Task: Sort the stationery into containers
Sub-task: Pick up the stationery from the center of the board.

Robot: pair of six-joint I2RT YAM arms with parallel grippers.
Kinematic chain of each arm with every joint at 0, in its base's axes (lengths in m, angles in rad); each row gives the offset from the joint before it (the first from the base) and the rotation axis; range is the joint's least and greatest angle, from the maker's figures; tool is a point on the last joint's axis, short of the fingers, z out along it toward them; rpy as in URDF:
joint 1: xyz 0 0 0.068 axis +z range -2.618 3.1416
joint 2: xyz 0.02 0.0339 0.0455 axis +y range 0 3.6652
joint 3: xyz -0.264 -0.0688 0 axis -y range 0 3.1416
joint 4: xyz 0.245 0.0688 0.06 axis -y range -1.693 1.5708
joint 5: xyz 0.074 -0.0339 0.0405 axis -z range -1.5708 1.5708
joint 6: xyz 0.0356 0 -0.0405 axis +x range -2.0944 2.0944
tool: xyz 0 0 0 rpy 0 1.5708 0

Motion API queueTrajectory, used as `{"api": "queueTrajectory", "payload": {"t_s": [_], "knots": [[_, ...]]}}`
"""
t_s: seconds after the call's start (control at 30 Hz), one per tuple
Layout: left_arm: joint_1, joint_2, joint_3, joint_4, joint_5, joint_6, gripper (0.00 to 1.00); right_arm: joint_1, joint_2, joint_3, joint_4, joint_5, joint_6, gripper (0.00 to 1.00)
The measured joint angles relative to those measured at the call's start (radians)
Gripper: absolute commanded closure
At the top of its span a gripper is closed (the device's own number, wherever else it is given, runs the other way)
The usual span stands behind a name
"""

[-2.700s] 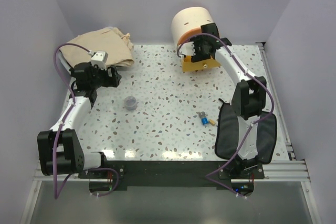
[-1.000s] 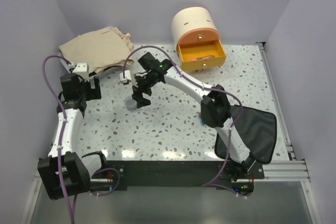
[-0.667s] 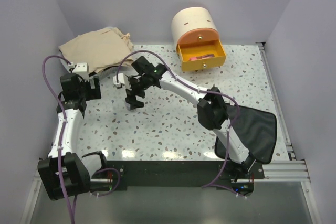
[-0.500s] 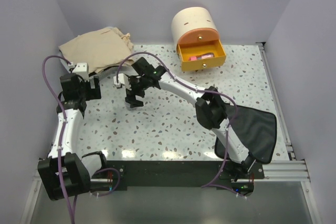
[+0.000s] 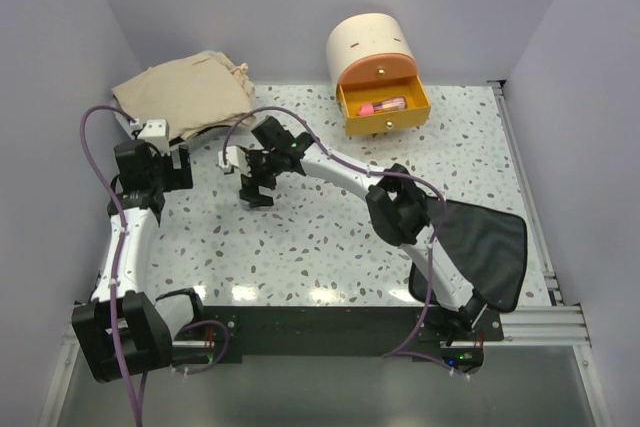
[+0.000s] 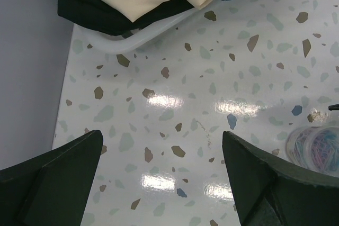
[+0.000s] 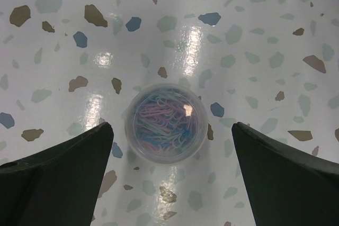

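- Right gripper [image 7: 172, 128] hangs over the clear round pot [image 7: 165, 122] of paper clips on the tabletop [image 7: 254, 35], jaws apart on either side.
- Left gripper [image 6: 161, 136]: jaws apart, empty.
- Orange drawer [image 5: 386, 123] stands open at 1 o'clock, with a pink tube [image 5: 383, 105] inside.

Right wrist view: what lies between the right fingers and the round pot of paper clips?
Only bare speckled table separates the pot from both fingers, as the right wrist view shows.

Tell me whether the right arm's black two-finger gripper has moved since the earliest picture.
Yes. The right gripper left the orange drawer at the far side and swung left; it now hangs open over the small clear round pot of paper clips.
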State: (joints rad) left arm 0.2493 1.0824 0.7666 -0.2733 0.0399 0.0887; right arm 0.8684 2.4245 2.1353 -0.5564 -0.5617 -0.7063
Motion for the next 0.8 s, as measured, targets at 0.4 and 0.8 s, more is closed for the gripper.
{"api": "queueTrajectory", "payload": {"t_s": [0.4,0.8], "knots": [[0.0,0.019,0.0,-0.001,0.009,0.0,0.0,0.0,0.041,0.002,0.019,-0.03,0.0,0.8],[0.003,0.069,0.0,0.057,0.099,0.0,0.14,-0.103,-0.082,0.163,-0.176,0.002,0.007,0.95]]}}
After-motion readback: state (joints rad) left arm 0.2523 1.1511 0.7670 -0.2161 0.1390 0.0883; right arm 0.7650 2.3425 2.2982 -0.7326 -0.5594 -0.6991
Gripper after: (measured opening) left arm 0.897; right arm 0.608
